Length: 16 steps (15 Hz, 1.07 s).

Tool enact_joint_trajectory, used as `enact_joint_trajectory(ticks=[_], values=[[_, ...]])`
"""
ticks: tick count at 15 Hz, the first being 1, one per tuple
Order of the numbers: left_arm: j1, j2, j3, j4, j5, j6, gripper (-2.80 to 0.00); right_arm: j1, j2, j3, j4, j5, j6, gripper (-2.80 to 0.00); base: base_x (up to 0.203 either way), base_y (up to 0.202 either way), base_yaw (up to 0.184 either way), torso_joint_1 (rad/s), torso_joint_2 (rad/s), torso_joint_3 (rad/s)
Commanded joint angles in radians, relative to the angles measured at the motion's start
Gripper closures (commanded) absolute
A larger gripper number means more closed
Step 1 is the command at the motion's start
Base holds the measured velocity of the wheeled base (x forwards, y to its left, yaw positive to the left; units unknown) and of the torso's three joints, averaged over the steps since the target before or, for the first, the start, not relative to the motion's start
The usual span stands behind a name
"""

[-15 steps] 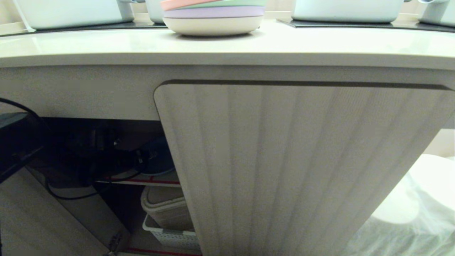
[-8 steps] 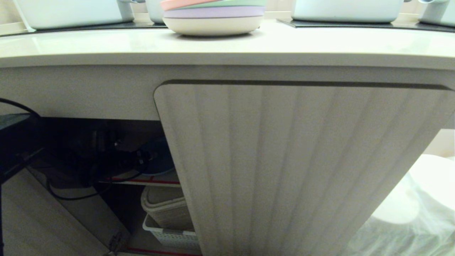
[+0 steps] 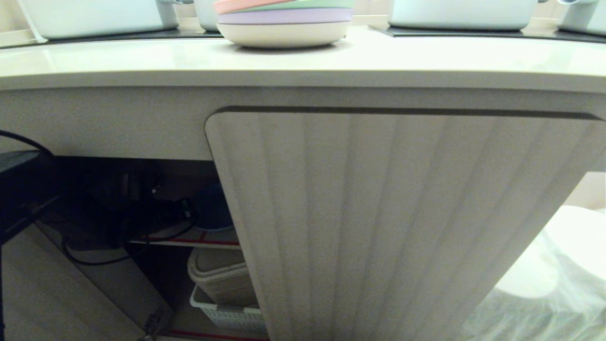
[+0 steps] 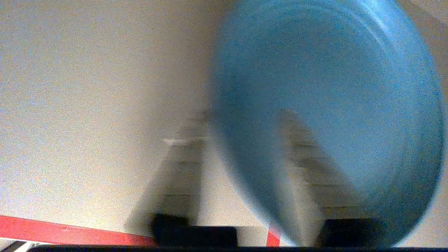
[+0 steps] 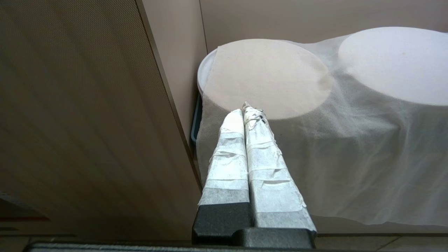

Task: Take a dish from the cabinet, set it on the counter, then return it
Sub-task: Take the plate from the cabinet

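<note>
From the head view, the desk (image 3: 303, 59) runs across the top with a stack of pastel plates (image 3: 284, 21) sitting on it. Below, the cabinet (image 3: 378, 213) shows one ribbed door shut on the right and a dark opening on the left, where the left arm reaches in above the red-edged shelf (image 3: 189, 240). A blue patch there is the dish (image 3: 213, 210), far in on that shelf.

Left wrist view now: the dish (image 4: 329, 115) stands tilted on edge, its rim sitting between the blurred fingers (image 4: 182, 168) of the left gripper (image 4: 241, 126); whether they are clamped on it I cannot tell.

Right wrist view: the right gripper (image 5: 246, 112) hangs clenched, empty, beside the closed door, above a white cloth (image 5: 332, 147) draped over round shapes.
</note>
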Motion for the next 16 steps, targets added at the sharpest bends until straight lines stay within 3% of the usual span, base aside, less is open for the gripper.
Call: enact_joint_trajectory(ticks=[1, 12, 16], values=[[0.000, -0.004, -0.001, -0.004, -0.001, -0.002, 0.00, 0.000, 0.000, 0.000, 0.000, -0.001, 0.000, 0.00, 0.000, 0.000, 0.000, 0.000, 0.00, 0.000], [0.003, -0.012, 0.001, -0.009, -0.004, -0.004, 0.00, 0.000, 0.000, 0.000, 0.000, -0.001, 0.000, 0.00, 0.000, 0.000, 0.000, 0.000, 0.00, 0.000], [0.006, -0.032, 0.023, -0.042, -0.011, -0.041, 0.00, 0.000, 0.000, 0.000, 0.000, -0.001, 0.000, 0.00, 0.000, 0.000, 0.000, 0.000, 0.00, 0.000]])
